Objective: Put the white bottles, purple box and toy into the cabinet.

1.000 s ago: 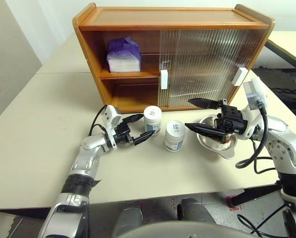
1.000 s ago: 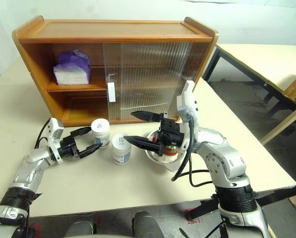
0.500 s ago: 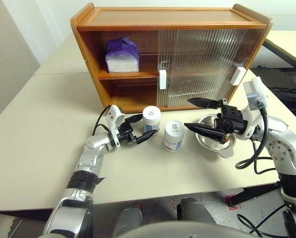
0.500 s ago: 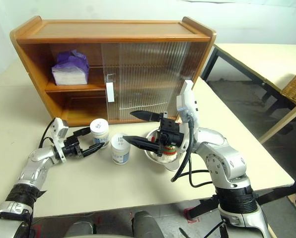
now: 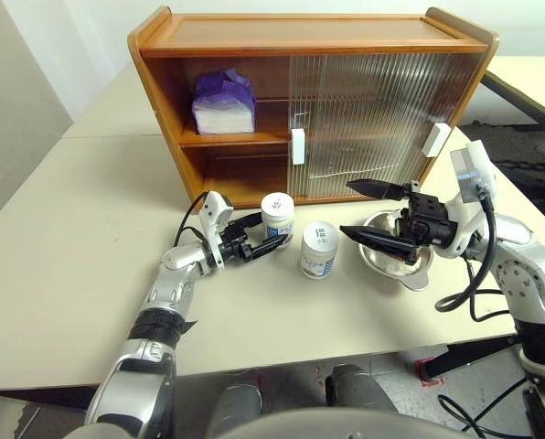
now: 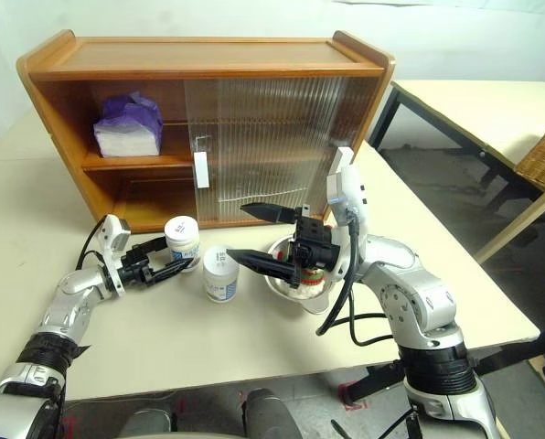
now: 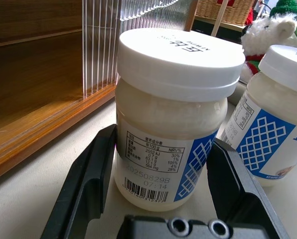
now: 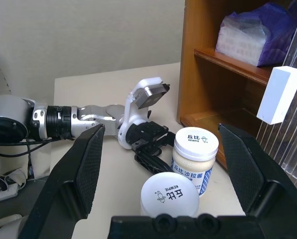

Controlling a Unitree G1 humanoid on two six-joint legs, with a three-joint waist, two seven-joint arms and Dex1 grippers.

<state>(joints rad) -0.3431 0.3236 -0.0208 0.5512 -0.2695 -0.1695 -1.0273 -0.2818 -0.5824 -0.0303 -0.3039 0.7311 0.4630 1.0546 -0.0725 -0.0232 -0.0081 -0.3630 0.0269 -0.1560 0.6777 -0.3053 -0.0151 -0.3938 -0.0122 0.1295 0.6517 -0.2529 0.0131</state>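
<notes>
— Left gripper (image 5: 261, 234)?
— Fingers spread either side of one white bottle (image 5: 277, 215) on the table (image 5: 62, 247) before the cabinet (image 5: 309, 101); contact unclear.
— Right gripper (image 5: 368, 211)?
— Wide open above a steel bowl (image 5: 396, 261) with the toy (image 7: 268, 35). Second bottle (image 5: 319, 249) stands between; purple box (image 5: 224, 101) on the upper shelf.

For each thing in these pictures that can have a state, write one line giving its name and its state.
Cabinet: left side open, sliding doors cover the right.
Purple box: on the upper shelf.
Near bottle: upright, lidded, between the left tool fingers.
Second bottle: upright, lidded, free.
Toy: in the steel bowl.
Right tool: open, empty.
</notes>
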